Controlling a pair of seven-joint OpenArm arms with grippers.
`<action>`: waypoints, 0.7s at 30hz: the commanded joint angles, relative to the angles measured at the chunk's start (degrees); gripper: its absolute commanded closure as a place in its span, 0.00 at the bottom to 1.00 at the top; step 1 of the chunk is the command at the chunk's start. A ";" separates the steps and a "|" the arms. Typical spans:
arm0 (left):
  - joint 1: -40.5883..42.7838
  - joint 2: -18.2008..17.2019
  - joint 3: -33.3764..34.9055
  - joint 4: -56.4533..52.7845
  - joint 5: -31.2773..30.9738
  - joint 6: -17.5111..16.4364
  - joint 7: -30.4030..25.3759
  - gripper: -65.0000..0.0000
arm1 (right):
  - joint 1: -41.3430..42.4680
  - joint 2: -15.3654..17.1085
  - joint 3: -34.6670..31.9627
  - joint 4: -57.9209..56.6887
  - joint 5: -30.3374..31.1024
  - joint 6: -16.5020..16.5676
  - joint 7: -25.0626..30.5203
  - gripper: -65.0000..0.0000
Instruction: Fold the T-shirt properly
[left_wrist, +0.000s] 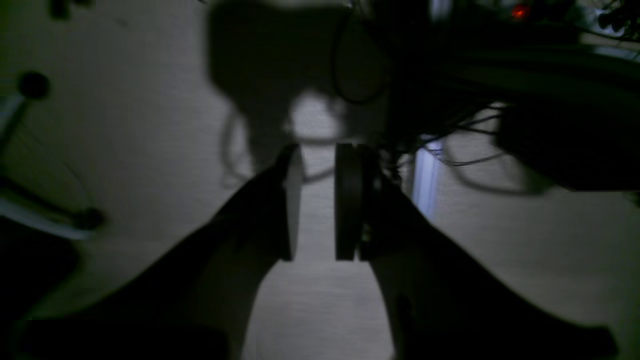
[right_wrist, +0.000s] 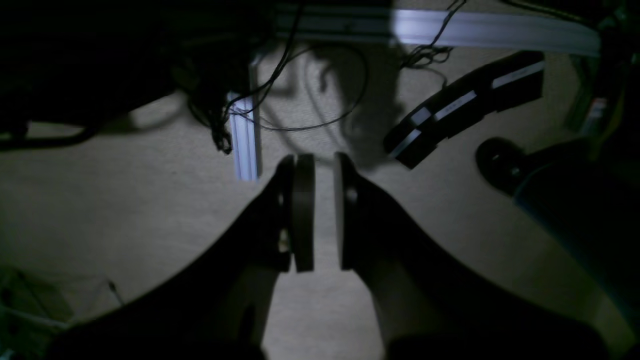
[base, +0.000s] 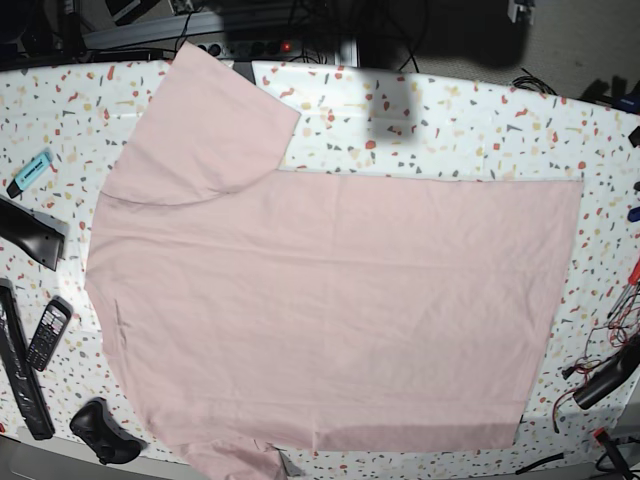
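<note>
The T-shirt (base: 330, 310) is spread flat, plain side up, over most of the speckled table (base: 480, 130) — one sleeve (base: 205, 125) reaches the far edge. A phone (base: 47, 333) and a blue marker (base: 30, 171) lie beside it. The left gripper (left_wrist: 314, 202) and the right gripper (right_wrist: 324, 212) (both seen only by their wrist cameras, above pale floor) are parted — nothing is grasped.
</note>
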 joint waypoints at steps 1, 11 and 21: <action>1.90 -1.11 -0.11 2.14 -0.66 -0.02 0.07 0.83 | -2.12 1.55 0.17 2.71 0.37 0.22 0.28 0.89; 10.19 -8.81 -0.11 21.46 -1.14 0.00 4.66 0.83 | -16.57 9.77 0.96 31.01 -9.66 0.22 -2.84 0.89; 11.93 -16.96 -0.11 39.98 11.30 0.04 10.03 0.83 | -21.99 16.09 1.22 52.17 -25.49 0.20 -12.13 0.89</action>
